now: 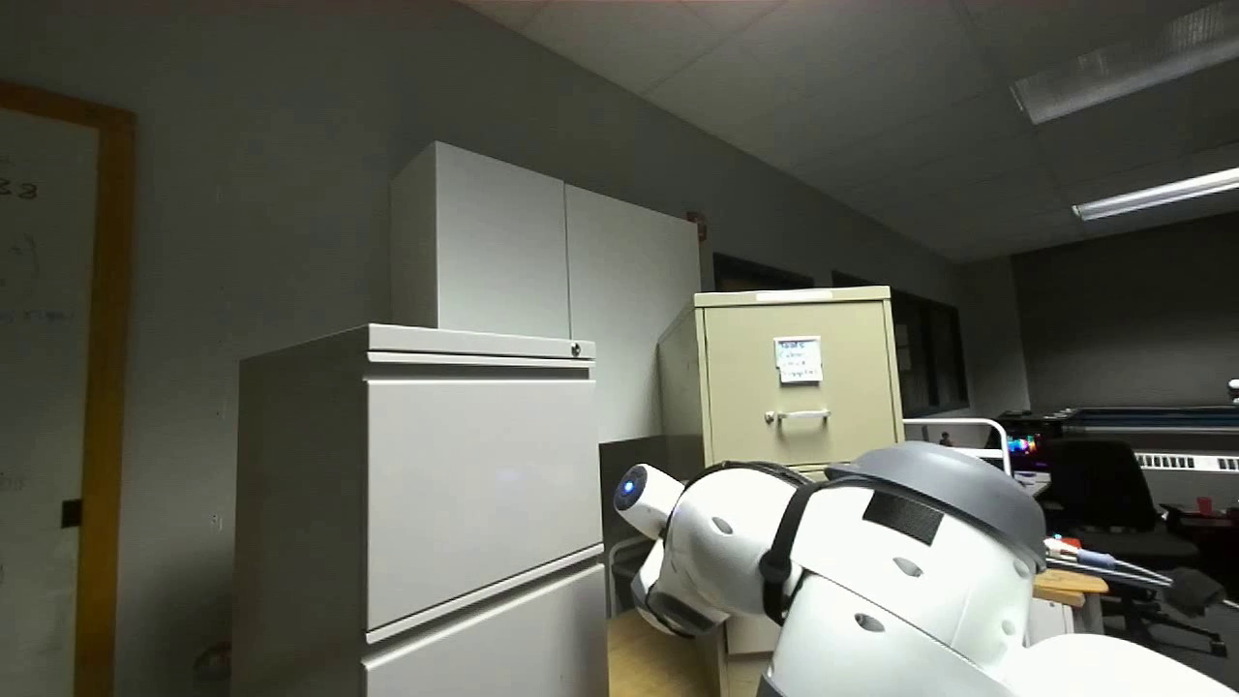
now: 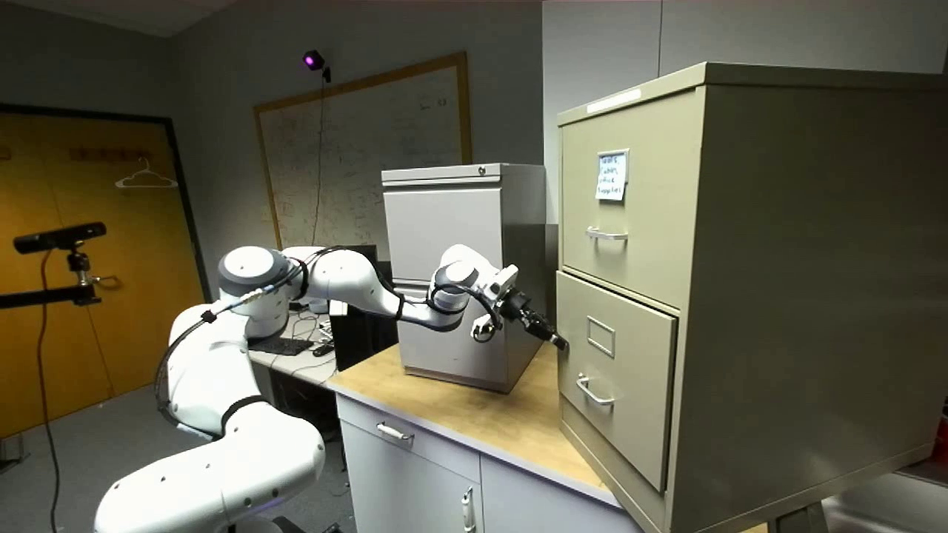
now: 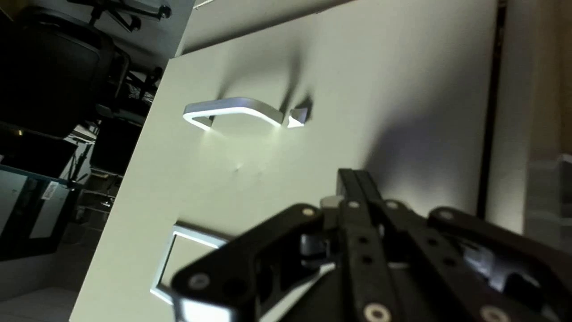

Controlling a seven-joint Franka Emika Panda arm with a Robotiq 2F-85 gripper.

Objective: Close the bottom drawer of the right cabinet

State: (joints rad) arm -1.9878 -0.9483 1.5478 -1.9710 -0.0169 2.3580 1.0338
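Note:
The right cabinet is a beige metal filing cabinet in both exterior views (image 1: 852, 358) (image 2: 800, 296). Its bottom drawer (image 2: 629, 414) stands slightly out from the frame, with a dark gap along its edge. The drawer front fills much of the wrist view (image 3: 380, 58), with its silver handle (image 3: 237, 106) and an empty label frame (image 2: 601, 337). My gripper (image 2: 561, 343) is shut and empty, its fingertips together in the wrist view (image 3: 353, 172). The tips are at the drawer front near its side edge, level with the label frame; I cannot tell whether they touch. The arm hides the gripper in an exterior view.
A light-grey cabinet (image 1: 484, 484) stands beside the arm, close to the wrist. Both cabinets stand on a wooden counter (image 2: 437, 400) with white doors below. A tall white cupboard (image 1: 629, 261) is behind. The top drawer (image 2: 629, 259) of the beige cabinet is closed.

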